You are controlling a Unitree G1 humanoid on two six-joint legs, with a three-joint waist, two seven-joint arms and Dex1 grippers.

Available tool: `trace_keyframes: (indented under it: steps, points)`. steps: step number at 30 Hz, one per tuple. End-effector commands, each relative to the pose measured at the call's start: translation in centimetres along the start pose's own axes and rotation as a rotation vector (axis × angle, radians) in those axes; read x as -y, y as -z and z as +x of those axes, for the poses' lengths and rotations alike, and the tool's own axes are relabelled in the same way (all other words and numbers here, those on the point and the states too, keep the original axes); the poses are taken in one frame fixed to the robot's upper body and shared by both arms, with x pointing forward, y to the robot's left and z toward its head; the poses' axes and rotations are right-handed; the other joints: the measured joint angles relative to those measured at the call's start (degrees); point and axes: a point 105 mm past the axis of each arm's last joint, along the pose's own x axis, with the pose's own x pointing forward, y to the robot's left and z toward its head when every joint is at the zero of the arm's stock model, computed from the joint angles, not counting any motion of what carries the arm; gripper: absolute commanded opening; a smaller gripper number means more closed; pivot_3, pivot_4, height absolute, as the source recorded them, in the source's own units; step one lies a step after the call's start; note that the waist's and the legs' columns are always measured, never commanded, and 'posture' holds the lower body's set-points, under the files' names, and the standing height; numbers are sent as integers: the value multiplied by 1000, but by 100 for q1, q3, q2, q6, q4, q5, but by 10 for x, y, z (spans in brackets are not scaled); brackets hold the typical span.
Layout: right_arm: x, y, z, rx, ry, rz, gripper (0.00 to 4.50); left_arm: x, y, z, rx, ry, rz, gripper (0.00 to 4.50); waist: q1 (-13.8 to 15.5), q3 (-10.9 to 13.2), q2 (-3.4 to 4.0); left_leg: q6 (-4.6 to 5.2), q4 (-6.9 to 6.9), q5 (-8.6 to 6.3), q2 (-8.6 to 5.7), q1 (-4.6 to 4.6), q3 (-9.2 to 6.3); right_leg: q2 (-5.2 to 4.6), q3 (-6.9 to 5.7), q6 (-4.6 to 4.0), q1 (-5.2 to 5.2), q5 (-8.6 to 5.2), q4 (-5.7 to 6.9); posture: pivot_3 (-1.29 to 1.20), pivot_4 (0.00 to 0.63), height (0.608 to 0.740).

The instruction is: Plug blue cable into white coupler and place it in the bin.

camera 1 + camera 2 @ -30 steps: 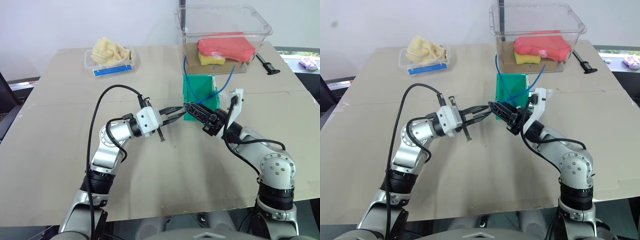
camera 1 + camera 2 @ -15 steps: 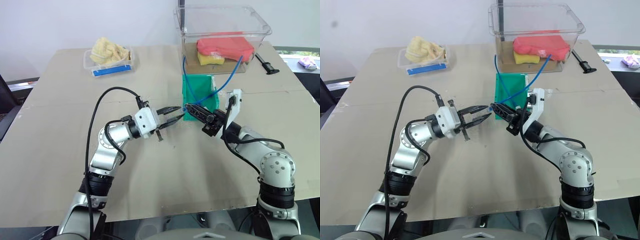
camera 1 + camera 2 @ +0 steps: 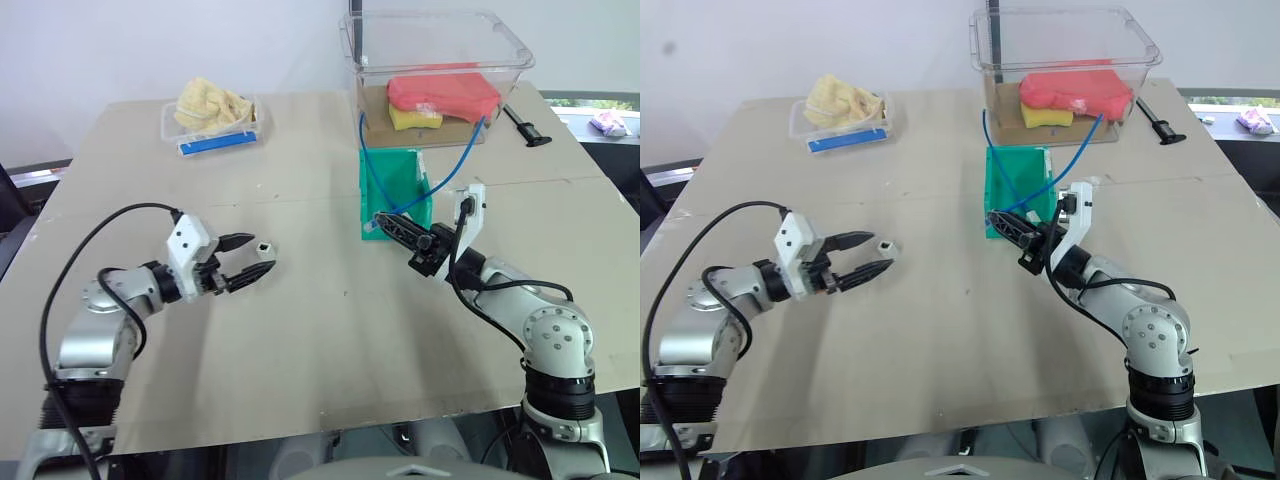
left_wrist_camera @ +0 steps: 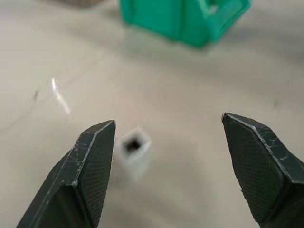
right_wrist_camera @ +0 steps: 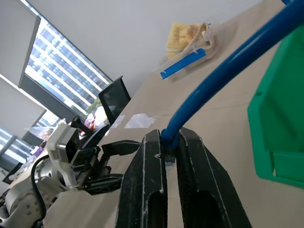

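Blue cable [image 3: 452,183], white coupler [image 3: 264,246], green bin [image 3: 392,186]

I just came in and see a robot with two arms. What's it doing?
The robot is trying to join a cable and a coupler. Its right gripper pinches the end of the blue cable by the green bin. Its left gripper is open around the tiny white coupler on the table. They aren't plugged together yet.

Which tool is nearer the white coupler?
Left. The left tool is open just beside the white coupler; the right tool, shut on the blue cable, sits by the bin.
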Motion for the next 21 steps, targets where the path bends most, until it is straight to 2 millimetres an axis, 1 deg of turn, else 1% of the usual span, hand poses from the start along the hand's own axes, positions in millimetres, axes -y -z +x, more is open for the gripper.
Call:
trace_keyframes:
  steps: [1, 5, 9, 14, 18, 21]
  points:
    - [-11, -5, 1, 32, -48, -18, 0, -15, 3, -10, -56, 33, 62, 3617, 2, 0, 0, 0, 0, 0, 0, 0, 0, 0, 0, 0, 0, 0, 2, 0, 150, 740]
    - [-12, -5, 2, 34, -50, -23, 0, -30, 13, -10, -116, 58, 104, 3617, 2, 0, -1, -1, -2, 0, -7, -4, 10, 1, -3, -1, -6, 0, 2, 0, 150, 740]
    - [-11, -5, 1, 34, -42, -37, 0, -42, 15, 2, -137, 81, 145, 3617, 20, -3, -8, -1, -2, 0, -13, -11, 4, -3, 5, -1, -14, 1, 4, 0, 150, 740]
    - [-12, -6, -1, 39, -32, -46, 0, -43, 20, 19, -161, 153, 200, 3617, 6, -3, -9, -1, -2, 0, -15, -14, 5, -7, 9, -1, -17, 1, 3, 0, 150, 740]
    - [-12, -6, -3, 42, -25, -51, 0, -42, 26, 27, -182, 192, 229, 3617, -11, -3, -11, 0, -2, 0, -14, -18, 8, -5, 10, -1, -25, 1, 7, 0, 150, 740]
    - [-12, -6, -4, 43, -19, -54, 0, -42, 27, 34, -190, 207, 253, 2854, -6, -3, -12, 0, -1, 0, -15, -19, 7, -7, 10, -1, -26, 1, 13, 0, 150, 740]
